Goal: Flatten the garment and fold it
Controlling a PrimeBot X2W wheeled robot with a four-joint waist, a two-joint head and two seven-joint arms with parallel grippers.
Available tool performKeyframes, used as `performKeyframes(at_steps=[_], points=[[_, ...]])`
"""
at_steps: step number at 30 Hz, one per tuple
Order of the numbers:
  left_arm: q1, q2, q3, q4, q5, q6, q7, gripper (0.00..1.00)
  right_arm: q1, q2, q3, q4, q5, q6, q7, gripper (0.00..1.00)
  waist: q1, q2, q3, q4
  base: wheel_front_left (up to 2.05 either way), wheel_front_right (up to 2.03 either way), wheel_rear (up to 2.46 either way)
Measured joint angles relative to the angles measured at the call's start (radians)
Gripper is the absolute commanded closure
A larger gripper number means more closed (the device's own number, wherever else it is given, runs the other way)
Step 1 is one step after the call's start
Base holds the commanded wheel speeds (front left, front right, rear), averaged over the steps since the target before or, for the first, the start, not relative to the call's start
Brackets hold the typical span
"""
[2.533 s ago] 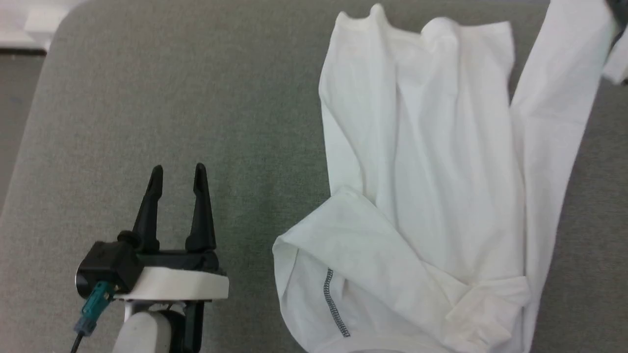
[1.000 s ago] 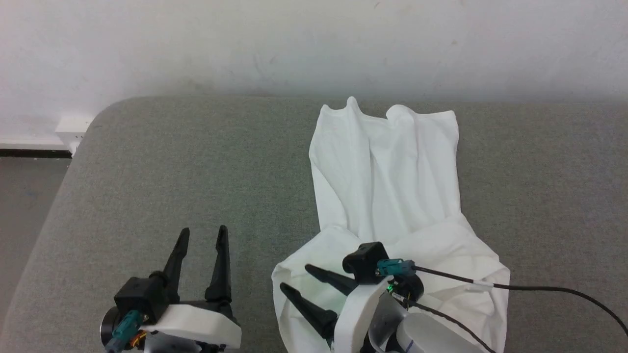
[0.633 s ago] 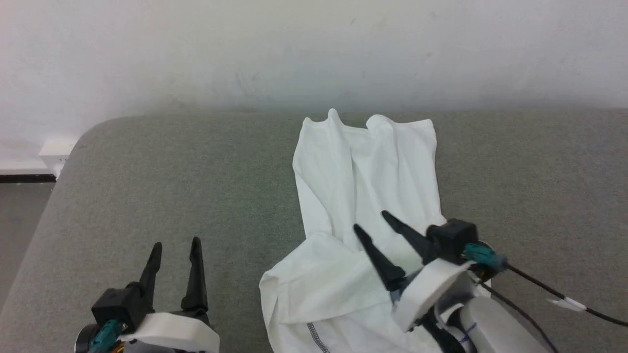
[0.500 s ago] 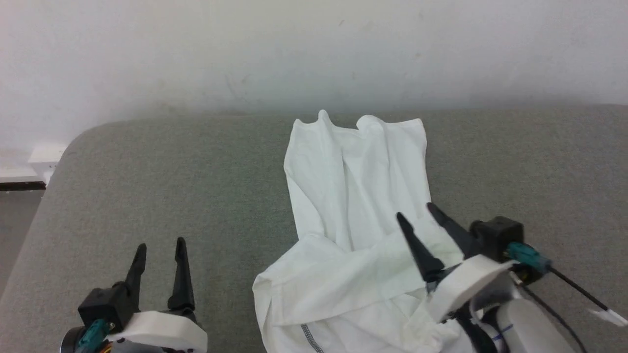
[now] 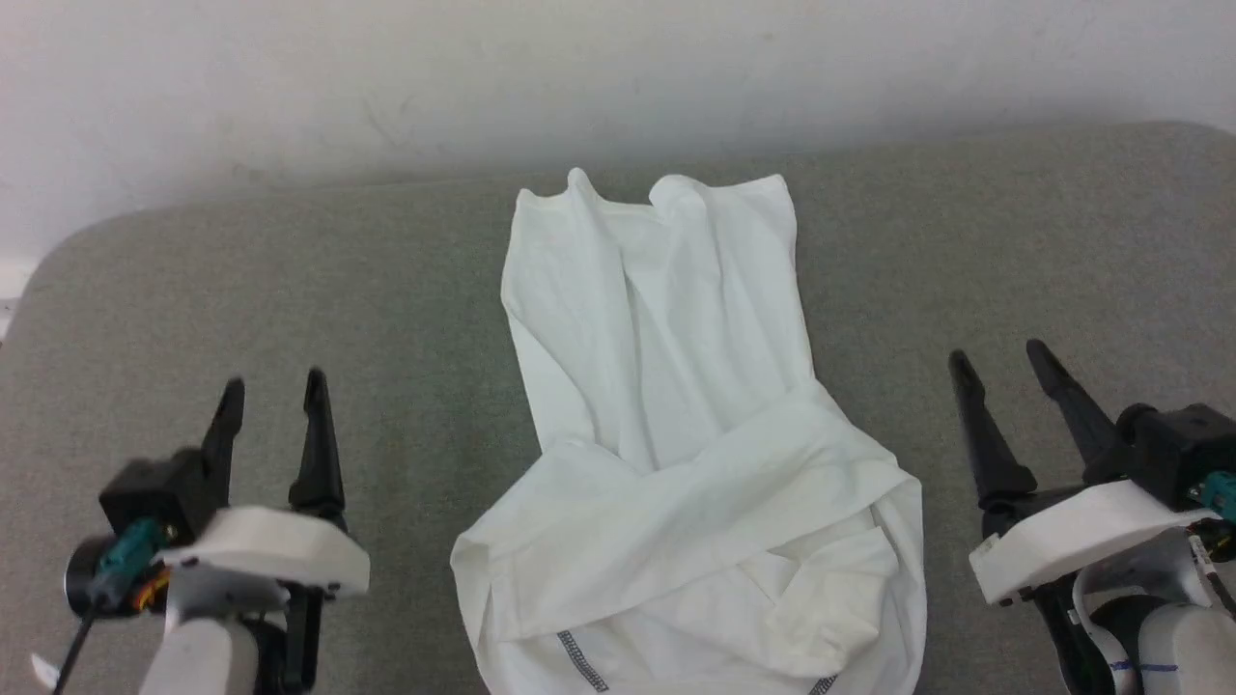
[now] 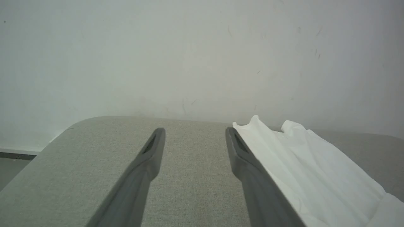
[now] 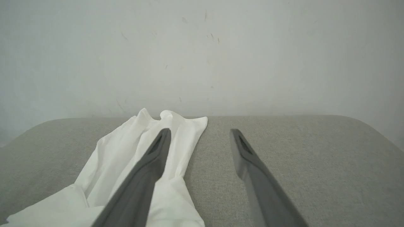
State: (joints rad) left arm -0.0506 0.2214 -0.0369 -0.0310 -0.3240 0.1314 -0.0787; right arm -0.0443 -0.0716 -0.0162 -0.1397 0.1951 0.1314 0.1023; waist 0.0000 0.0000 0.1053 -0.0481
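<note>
Head view — the white garment [image 5: 666, 386] lies crumpled down the middle of the grey bench [image 5: 290, 270]. Its far end is narrow and creased lengthwise, reaching toward the pale wall [image 5: 386, 77]. Its near end is bunched in broad overlapping folds. Short runs of grey contrast stitching [image 5: 582, 673] show at the garment's near edge. A blue mark [image 5: 1139, 666] on the pale forearm to the garment's right is too small to read.

The left gripper [image 5: 273, 383] hangs well to the left of the garment and the right gripper [image 5: 997, 354] well to its right. Both are clear of the cloth, fingers spread apart with nothing between them. A teal connector [image 5: 130, 560] sits on the left gripper's dark housing.

In the left wrist view the fingers frame bare bench, with the garment just beyond the right-hand finger. In the right wrist view the left-hand finger crosses in front of the garment — the other lies over bare bench.
</note>
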Motion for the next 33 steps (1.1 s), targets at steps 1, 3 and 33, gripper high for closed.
performKeyframes(at_steps=[1, 3, 33], points=[[-0.038, 0.008, -0.005, 0.002, -0.003, -0.012, 0.012, 0.00, -0.002, 0.003, -0.006, -0.014, 0.000, 0.000, 0.002, 0.00, 0.0000, -0.0001, 0.016, -0.004, 0.00, 0.00, 0.00], [-0.130, 0.028, -0.020, 0.014, -0.003, -0.040, 0.038, 0.00, -0.015, 0.008, -0.010, -0.033, -0.001, 0.000, 0.002, 0.00, 0.0001, 0.0000, 0.049, -0.013, 0.00, 0.00, 0.00], [-1.130, 0.203, -0.193, 0.746, -0.163, -0.226, 0.878, 0.00, -0.181, 0.019, 0.111, 0.024, 0.106, 0.000, -0.150, 0.00, 0.0001, 0.0000, 0.469, -0.272, 0.00, 0.00, 0.00]])
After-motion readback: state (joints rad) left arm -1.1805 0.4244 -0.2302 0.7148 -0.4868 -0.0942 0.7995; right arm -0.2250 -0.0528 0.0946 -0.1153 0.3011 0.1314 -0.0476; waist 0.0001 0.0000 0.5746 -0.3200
